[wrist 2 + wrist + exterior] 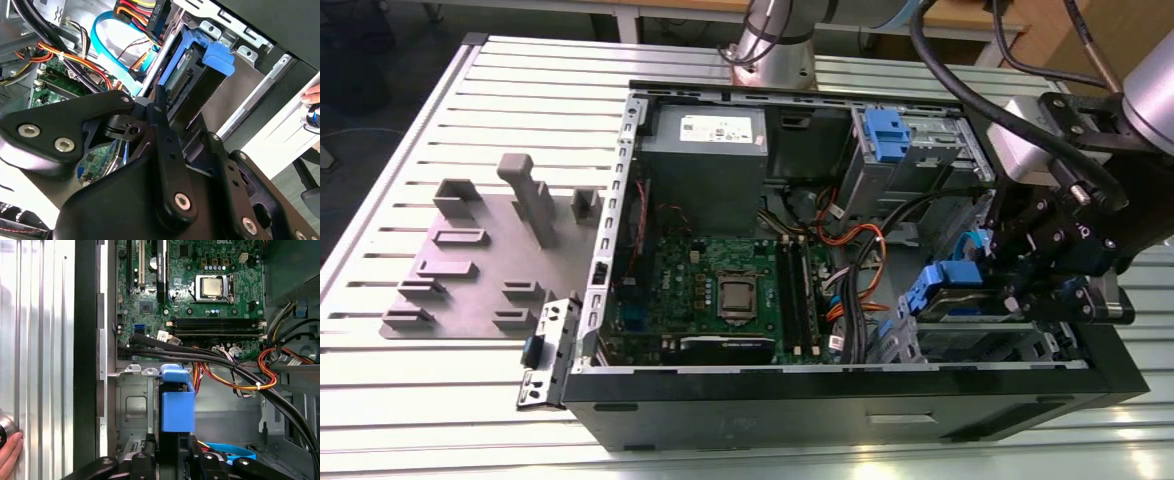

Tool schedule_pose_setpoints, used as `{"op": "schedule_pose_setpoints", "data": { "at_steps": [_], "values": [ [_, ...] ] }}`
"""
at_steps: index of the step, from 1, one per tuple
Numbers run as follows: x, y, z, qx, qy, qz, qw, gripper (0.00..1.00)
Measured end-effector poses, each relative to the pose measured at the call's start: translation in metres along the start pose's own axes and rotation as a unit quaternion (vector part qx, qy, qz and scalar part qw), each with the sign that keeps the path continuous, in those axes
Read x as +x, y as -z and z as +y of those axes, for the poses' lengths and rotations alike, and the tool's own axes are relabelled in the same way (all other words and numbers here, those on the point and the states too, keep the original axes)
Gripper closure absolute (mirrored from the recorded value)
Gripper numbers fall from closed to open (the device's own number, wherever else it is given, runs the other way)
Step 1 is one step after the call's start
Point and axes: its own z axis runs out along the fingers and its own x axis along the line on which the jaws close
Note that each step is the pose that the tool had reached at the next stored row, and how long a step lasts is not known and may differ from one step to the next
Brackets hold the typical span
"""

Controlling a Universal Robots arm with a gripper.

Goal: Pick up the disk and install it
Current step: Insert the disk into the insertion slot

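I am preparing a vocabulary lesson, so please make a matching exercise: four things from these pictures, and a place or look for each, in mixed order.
1 the disk
2 power-supply box
3 motherboard
4 grey fixture plate

A on the table, outside the case
B at the drive bay, beside the gripper
C grey, with a white sticker
D green, on the case floor

Pairs: 1-B, 2-C, 3-D, 4-A

A ribbed light metal table (414, 400) fills the frame's lower left, with dark floor (344, 195) along the left edge and a wooden bench (680, 6) at the top.
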Motion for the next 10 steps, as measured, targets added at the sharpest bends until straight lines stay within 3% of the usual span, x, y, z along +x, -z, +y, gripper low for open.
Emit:
{"op": "schedule_pose_setpoints", "data": {
  "at_steps": [5,10],
  "values": [
    [0.0000,-0.0004,0.0001,0.0004,0.000,-0.0002,1.00000,0.58],
    [0.0001,-0.0038,0.0012,0.0057,0.001,-0.0024,0.99998,0.58]
  ]
}}
